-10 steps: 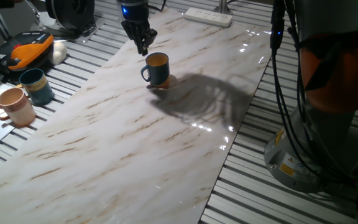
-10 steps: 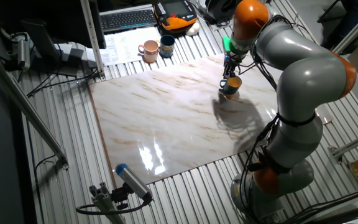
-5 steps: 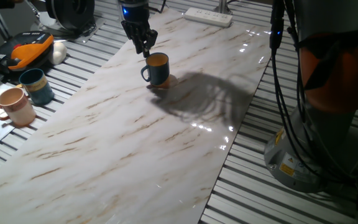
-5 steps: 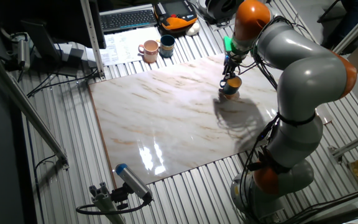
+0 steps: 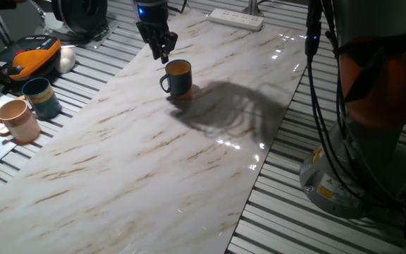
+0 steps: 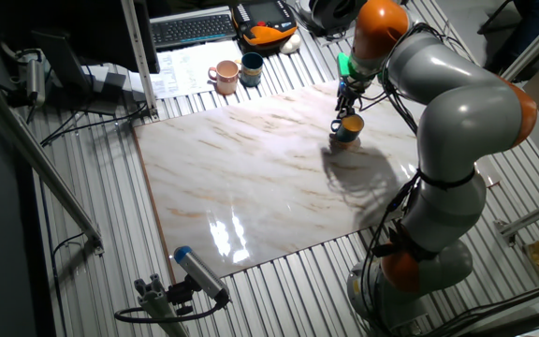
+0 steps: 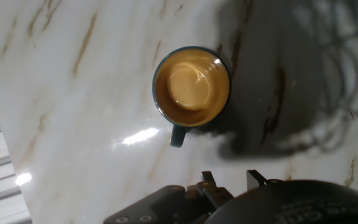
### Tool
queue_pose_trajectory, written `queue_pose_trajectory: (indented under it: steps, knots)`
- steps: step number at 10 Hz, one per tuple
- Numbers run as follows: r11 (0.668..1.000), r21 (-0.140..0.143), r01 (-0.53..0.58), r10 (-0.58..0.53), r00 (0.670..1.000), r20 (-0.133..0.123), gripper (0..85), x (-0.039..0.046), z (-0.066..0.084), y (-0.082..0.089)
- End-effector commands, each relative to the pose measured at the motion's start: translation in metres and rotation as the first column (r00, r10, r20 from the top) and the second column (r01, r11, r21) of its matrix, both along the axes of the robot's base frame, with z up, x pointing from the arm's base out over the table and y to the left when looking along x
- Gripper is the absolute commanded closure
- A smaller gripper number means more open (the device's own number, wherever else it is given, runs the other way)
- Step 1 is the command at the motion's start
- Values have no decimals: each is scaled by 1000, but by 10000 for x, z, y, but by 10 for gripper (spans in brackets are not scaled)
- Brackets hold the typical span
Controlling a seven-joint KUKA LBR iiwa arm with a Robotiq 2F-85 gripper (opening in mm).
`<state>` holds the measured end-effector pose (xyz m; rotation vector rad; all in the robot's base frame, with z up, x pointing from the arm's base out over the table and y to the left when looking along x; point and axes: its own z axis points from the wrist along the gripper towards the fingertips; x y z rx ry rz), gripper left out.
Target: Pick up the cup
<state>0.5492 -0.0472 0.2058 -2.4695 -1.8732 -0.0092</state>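
Note:
The cup (image 5: 177, 77) is a dark navy mug with an orange-tan inside. It stands upright on the marble board, its handle toward the left of this view. My gripper (image 5: 163, 58) hangs just above and behind the cup's far-left rim, not touching it. Its fingers look partly open and hold nothing. In the other fixed view the gripper (image 6: 342, 103) is right above the cup (image 6: 347, 132). In the hand view the cup (image 7: 191, 87) is seen from above, handle toward the dark hand housing (image 7: 247, 202).
A teal mug (image 5: 42, 97) and a pinkish-tan mug (image 5: 18, 120) stand off the board at the left. An orange-black device (image 5: 27, 56) lies behind them. A white power strip (image 5: 236, 18) lies at the far edge. The arm's base and cables (image 5: 372, 113) are at the right.
The gripper has shifted slightly. The cup has not moved.

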Motion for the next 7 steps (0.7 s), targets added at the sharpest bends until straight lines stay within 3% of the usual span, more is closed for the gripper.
queue_pose_trajectory:
  steps: [1,5,6,7]
  knots:
    - [1000,0,-2,2,1000,1,510,1,6,8]
    - [1000,-30,4,-6,999,-44,510,14,-36,23]
    - [999,-32,7,-9,999,-43,510,23,-65,24]
    - [1000,-22,6,-7,1000,-19,510,24,-74,28]
